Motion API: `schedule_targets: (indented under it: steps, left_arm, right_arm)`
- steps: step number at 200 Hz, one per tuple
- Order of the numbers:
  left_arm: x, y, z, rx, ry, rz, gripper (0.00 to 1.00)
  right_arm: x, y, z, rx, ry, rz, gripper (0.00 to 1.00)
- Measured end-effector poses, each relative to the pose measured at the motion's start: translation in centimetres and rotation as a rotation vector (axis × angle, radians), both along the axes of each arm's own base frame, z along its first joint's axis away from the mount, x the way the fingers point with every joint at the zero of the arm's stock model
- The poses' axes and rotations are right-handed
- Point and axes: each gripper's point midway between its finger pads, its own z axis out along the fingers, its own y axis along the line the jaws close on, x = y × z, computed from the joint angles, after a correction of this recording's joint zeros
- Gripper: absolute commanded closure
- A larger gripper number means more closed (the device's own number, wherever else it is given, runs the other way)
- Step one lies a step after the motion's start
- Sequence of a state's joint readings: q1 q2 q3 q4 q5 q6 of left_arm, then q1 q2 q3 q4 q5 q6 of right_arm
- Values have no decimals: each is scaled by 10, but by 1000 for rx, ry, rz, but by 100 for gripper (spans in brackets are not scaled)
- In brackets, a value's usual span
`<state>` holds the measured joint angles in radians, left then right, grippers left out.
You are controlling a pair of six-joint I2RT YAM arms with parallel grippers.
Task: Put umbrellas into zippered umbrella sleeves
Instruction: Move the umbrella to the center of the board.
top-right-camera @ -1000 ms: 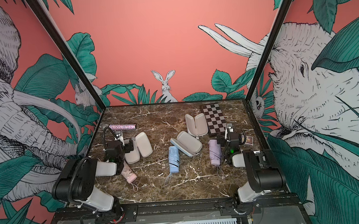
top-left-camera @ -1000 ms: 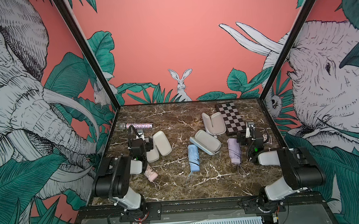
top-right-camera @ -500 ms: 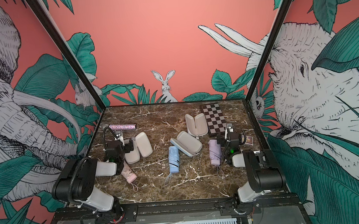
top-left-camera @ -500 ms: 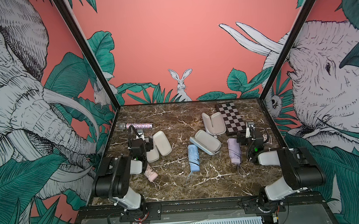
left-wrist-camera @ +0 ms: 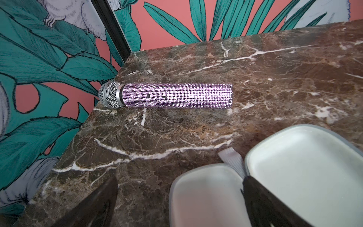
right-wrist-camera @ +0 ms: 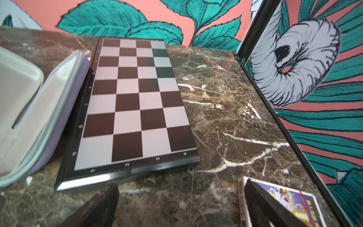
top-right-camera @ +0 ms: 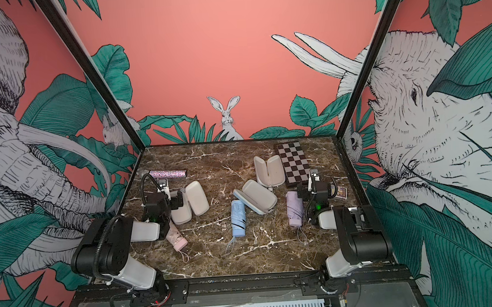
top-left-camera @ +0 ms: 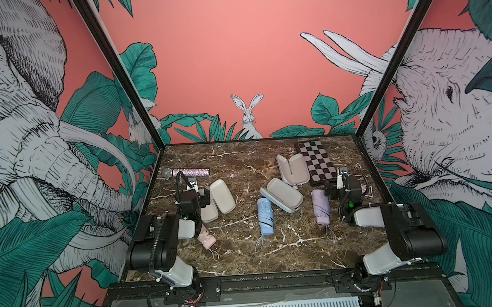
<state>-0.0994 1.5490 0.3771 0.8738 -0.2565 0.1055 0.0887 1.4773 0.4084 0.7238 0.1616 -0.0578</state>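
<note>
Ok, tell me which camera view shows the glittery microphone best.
Left wrist view: the microphone lies whole and close, grille and glitter sharp. In both top views it is small and far, near the back left. The right wrist view misses it.

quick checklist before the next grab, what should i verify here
1. Left gripper open and empty: ok.
2. Right gripper open and empty: ok.
3. Left sleeve, blue sleeve and lilac sleeve lying open: ok.
4. Blue umbrella and lilac umbrella in plain view on the table: ok.
5. Pink umbrella free to grasp: cannot tell, the left arm hides part of it.
6. Lilac sleeve clear of the checkered board: not ok, its edge lies against the board.
</note>
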Motion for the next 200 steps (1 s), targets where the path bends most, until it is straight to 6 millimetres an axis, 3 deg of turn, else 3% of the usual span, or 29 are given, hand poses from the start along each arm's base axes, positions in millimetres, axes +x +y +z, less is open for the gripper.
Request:
schedule_targets:
  steps: [13,31,64,80,96,110,136,154,175,200]
  left_arm:
    - [-4,-10,12,31,5,-5,0]
    - [-7,-20,53,52,-47,34,0]
    - [-25,0,139,-26,-106,213,0]
    - [-36,5,167,-80,-71,252,0]
    - [-44,4,182,-154,-50,268,1]
    - [-54,2,172,-210,14,257,7]
    - [-77,0,126,-278,247,259,18]
    - [-98,-4,92,-311,422,288,20]
    - [-122,-5,63,-336,554,323,17]
    - [-150,8,32,-408,645,408,17]
  right_arm:
    - [0,24,21,-50,-21,55,1]
    - [1,50,64,-62,-84,64,1]
    - [-13,55,133,-37,-88,-62,1]
    - [-22,64,155,19,-76,-61,1]
    - [-31,80,162,156,-60,3,8]
    - [-38,96,158,248,-15,75,14]
    - [-38,136,141,298,171,132,14]
    - [-38,180,127,280,271,191,12]
    - [-55,233,101,223,390,278,11]
    - [-69,286,75,169,494,355,15]
